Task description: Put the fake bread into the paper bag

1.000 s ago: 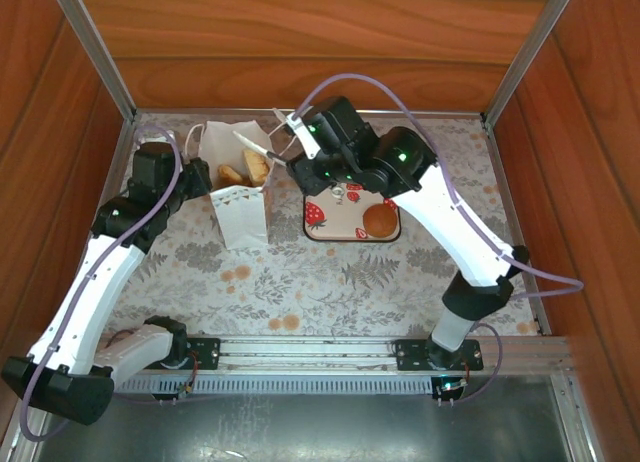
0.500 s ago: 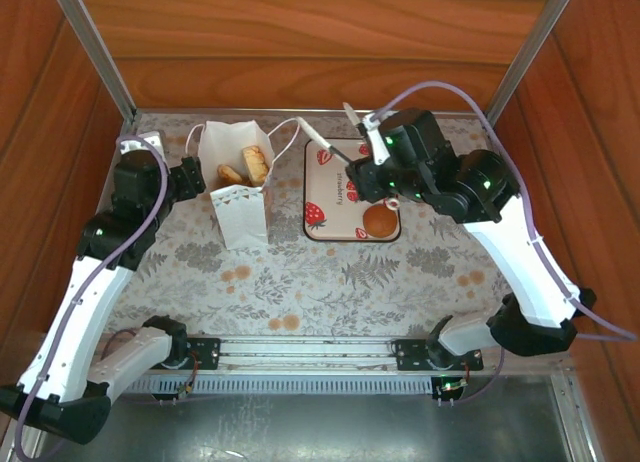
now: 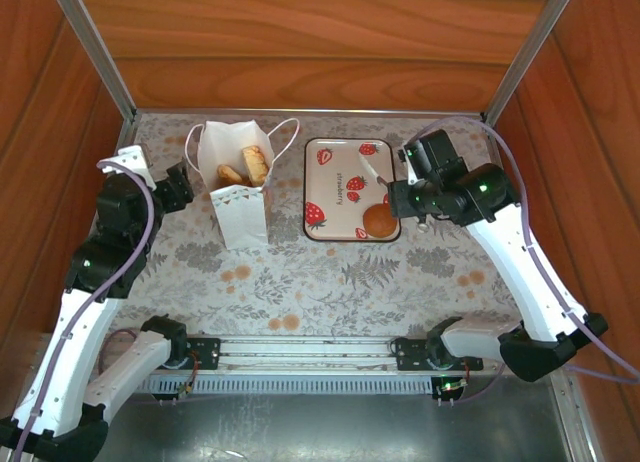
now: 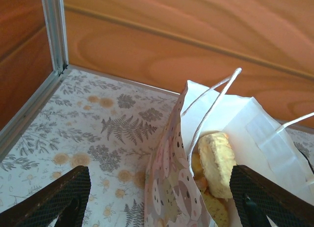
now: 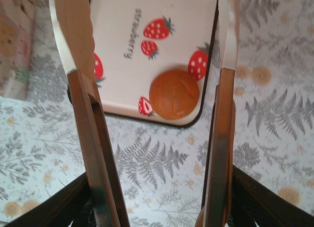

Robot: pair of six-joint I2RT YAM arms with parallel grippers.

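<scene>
Left gripper (image 3: 180, 185) hangs with its fingers spread wide, pinching nothing, just beside the left side of the paper bag (image 3: 240, 217). The bag stands upright near the far left corner of the table (image 3: 300, 282). We see golden toy pastries (image 4: 216, 163) inside its open mouth, under the white cord handles (image 4: 208, 106). Our right gripper (image 3: 402, 198) is closed on the metal tongs (image 5: 93, 138), whose two arms run along its fingers with their tips apart, by the right edge of the strawberry-printed tray (image 3: 340, 214). One round brown bun (image 5: 174, 94) lies in the tray's near right corner, and from the wrist we see it between the tong arms, touching neither.
</scene>
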